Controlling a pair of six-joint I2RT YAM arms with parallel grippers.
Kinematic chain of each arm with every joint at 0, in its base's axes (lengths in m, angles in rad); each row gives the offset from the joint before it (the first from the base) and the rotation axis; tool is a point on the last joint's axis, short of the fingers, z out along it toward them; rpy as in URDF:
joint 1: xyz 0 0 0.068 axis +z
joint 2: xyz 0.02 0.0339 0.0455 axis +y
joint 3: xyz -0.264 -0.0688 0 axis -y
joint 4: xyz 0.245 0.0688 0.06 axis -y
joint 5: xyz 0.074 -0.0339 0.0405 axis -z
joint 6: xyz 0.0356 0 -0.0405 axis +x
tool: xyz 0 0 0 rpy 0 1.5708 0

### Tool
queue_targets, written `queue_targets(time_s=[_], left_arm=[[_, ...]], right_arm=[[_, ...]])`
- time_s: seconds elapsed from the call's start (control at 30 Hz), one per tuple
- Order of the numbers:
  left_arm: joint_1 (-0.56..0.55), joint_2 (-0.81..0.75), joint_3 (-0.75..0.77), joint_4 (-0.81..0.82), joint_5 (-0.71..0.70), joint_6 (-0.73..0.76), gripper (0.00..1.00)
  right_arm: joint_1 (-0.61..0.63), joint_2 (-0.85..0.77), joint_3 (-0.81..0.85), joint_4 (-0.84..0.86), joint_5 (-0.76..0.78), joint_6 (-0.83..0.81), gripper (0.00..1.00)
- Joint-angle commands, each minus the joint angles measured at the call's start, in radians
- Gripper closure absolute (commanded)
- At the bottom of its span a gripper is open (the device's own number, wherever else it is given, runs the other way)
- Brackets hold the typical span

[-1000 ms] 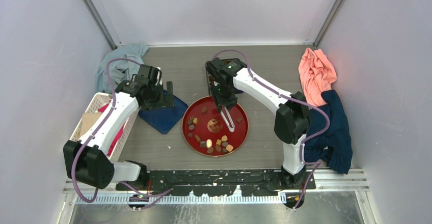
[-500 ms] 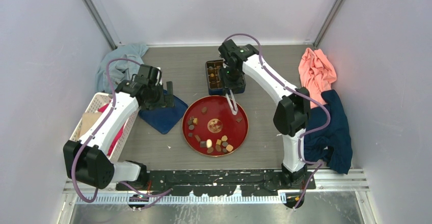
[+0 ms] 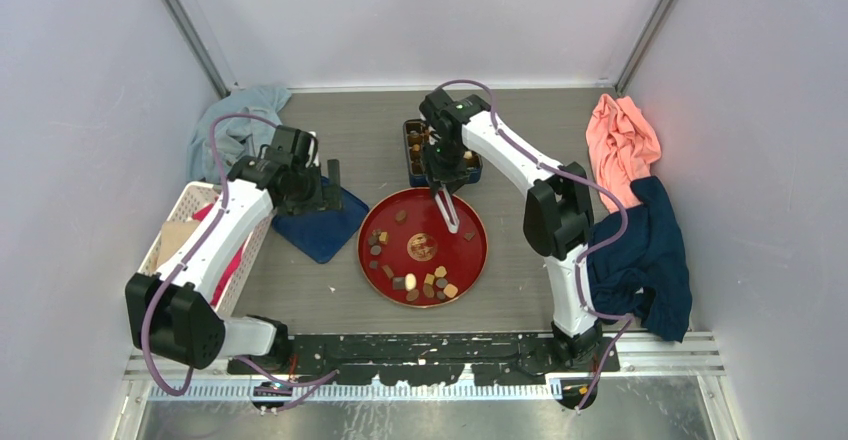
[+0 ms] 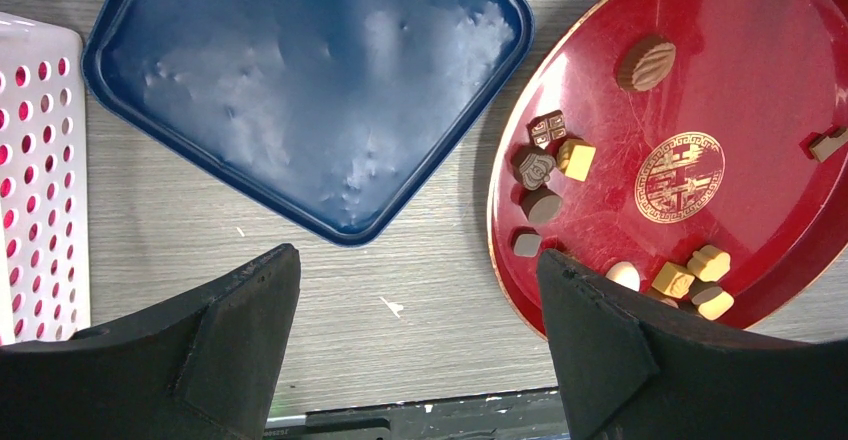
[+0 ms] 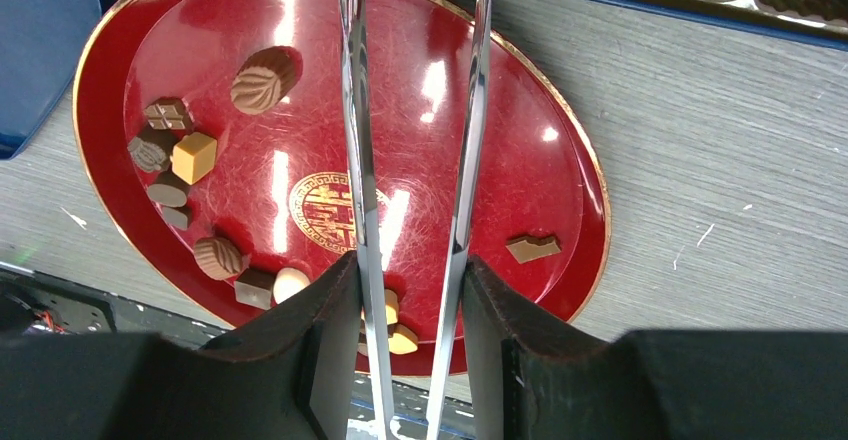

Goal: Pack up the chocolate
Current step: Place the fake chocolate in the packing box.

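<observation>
Because the small assorted chocolate pieces (image 5: 262,78) lie loose on the round red lacquer plate (image 5: 540,180), the right claw (image 5: 410,290) clenches slim metal tongs (image 5: 355,140) above them; the left claw (image 4: 420,310) hangs released, empty.

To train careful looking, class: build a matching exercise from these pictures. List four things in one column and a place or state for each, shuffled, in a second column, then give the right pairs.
Things
1. plate
2. basket
3. tongs
4. blue tray

Places or states
A. gripped by the right gripper
B. white, furthest to the left
C. red, with loose chocolates on it
D. lying between the basket and the plate

Pairs: 1-C, 2-B, 3-A, 4-D
</observation>
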Motion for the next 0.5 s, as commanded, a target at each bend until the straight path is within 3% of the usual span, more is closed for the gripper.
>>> queue_targets(time_s=[0.0, 0.47], left_arm=[[0.005, 0.006, 0.045, 0.023, -0.004, 0.015, 0.11], [0.005, 0.005, 0.043, 0.020, -0.013, 0.020, 0.11]], right_arm=[[0.009, -0.002, 0.052, 0.009, -0.029, -0.015, 0.81], [0.014, 0.031, 0.088, -0.004, -0.040, -0.025, 0.78]])
